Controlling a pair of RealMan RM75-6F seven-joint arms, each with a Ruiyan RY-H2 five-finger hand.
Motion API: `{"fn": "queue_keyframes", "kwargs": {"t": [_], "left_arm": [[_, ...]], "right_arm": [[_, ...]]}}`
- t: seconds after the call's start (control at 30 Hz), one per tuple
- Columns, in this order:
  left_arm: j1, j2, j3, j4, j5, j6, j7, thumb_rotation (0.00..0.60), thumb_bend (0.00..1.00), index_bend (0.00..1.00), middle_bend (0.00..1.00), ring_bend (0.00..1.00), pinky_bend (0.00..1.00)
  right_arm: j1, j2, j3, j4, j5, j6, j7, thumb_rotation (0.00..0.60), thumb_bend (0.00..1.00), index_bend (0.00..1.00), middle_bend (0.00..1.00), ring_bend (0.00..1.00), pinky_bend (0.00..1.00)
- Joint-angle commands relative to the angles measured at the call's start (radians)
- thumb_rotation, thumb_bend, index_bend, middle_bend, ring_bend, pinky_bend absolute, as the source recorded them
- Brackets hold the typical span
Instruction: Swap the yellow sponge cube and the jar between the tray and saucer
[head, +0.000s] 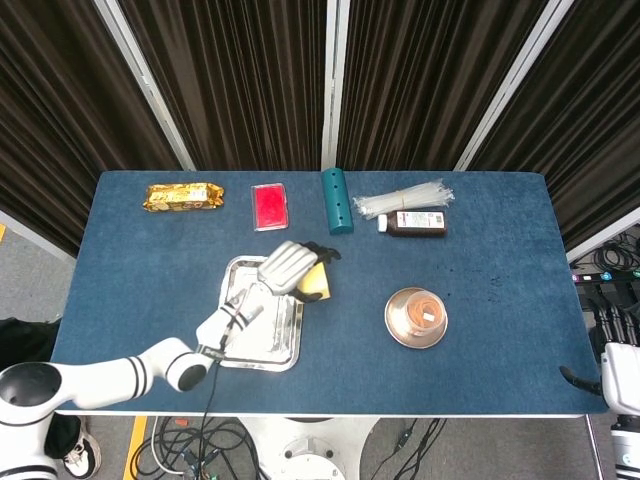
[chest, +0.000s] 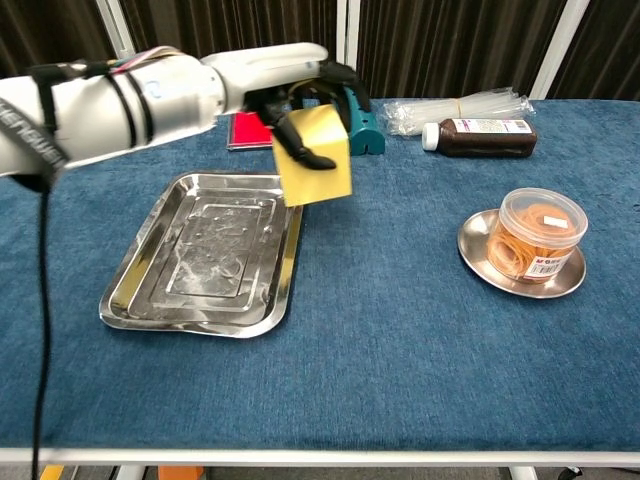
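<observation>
Dark curtains back a blue table (chest: 400, 340). Left robot hand (chest: 300, 95) grips the yellow sponge cube (chest: 318, 155) aloft; jar (chest: 538, 232) on saucer (chest: 480, 252) lies far to its right, tray (chest: 140, 290) below-left.

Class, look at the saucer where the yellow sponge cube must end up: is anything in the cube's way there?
Yes. The jar sits on the saucer, filling the spot. The left hand holds the yellow sponge cube in the air above the tray's right edge; the bare blue tabletop between cube and saucer carries nothing.
</observation>
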Motion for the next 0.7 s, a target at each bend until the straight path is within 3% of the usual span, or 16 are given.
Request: {"fn": "queue_keyframes", "kwargs": {"t": [0.03,0.33,0.7], "left_arm": [[-0.075,-0.063,-0.028,0.089,0.021,-0.053,-0.062,0.600,0.26,0.24,0.32,0.29,0.54],[-0.188,-0.182,-0.030,0.266,0.077,-0.096,-0.209,0.600,0.26,0.24,0.32,0.29,0.54],[-0.210,-0.291,0.043,0.447,0.165,-0.036,-0.357,0.600,0.26,0.23,0.31,0.29,0.53]], "right_arm": [[-0.003,0.000,0.002,0.004,0.000,0.005,0.005,0.600,0.00,0.00,0.00,0.00,0.00],[-0.018,0.005,0.011,0.027,0.023,0.013,0.041,0.600,0.00,0.00,0.00,0.00,0.00],[-0.025,0.007,0.014,0.046,0.032,0.008,0.065,0.600,0.00,0.00,0.00,0.00,0.00]]}}
